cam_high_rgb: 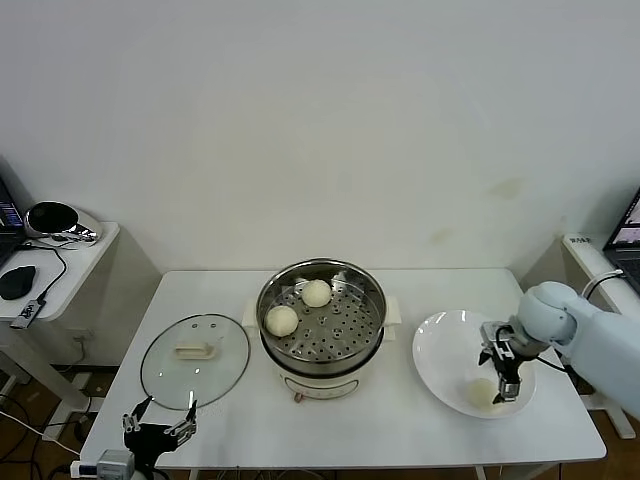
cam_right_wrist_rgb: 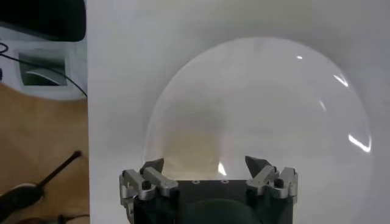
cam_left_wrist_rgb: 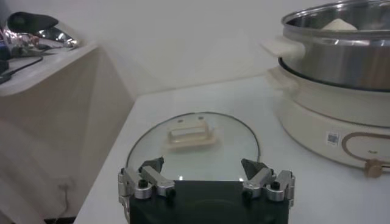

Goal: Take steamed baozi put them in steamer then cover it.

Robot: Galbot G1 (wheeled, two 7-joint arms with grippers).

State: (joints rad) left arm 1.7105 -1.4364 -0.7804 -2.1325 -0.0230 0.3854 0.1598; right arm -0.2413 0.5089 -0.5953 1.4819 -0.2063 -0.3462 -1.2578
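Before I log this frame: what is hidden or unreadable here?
- Head view: the right gripper hides part of the baozi on the plate.
- Right wrist view: that baozi is a blur; contact unclear.
- Left wrist view: the steamer wall hides all but one bun top.
- The left gripper waits open by the cover.

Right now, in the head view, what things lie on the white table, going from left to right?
Cover → steamer with two baozi inside → plate, where the open right gripper is over a third baozi. The left gripper waits open at the table's near edge, by the cover.
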